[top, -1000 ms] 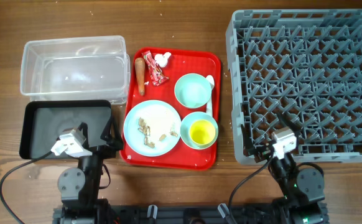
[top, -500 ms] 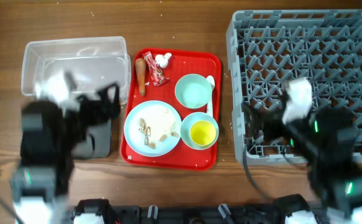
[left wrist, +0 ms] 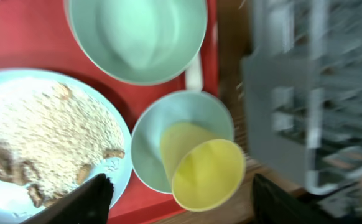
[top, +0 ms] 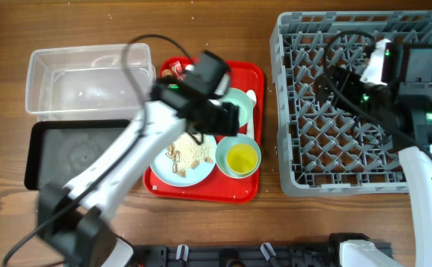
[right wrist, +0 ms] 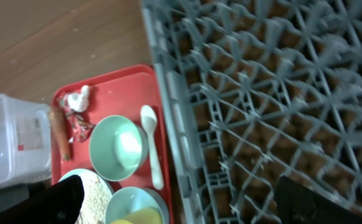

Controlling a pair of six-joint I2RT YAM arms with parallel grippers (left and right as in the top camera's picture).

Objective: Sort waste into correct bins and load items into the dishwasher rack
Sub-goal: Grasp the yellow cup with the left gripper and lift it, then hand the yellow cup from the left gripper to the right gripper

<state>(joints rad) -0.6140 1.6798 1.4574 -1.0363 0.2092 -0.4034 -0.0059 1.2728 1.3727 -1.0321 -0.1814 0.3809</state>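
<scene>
My left gripper (top: 227, 119) is open and empty above the red tray, between the light blue plate (top: 177, 162) with pale crumbs and the mint-green bowl (top: 243, 102). In the left wrist view my open fingers (left wrist: 187, 205) flank the yellow cup (left wrist: 207, 172), which stands in the light blue bowl (left wrist: 150, 140). My right gripper (top: 361, 78) is open and empty over the grey dishwasher rack (top: 349, 159). The right wrist view shows the white spoon (right wrist: 151, 146), carrot stick (right wrist: 58, 129), candy wrapper (right wrist: 81, 126) and tissue (right wrist: 78, 98) on the tray.
The clear tub (top: 90, 78) stands at the back left, with the black tub (top: 67, 152) in front of it. The red tray (top: 234, 191) lies between the tubs and the rack. My left arm crosses over the tray's left part.
The right arm has risen from the table's front edge. The left gripper swung out over the tray; the right gripper moved over the rack. No object has moved.
</scene>
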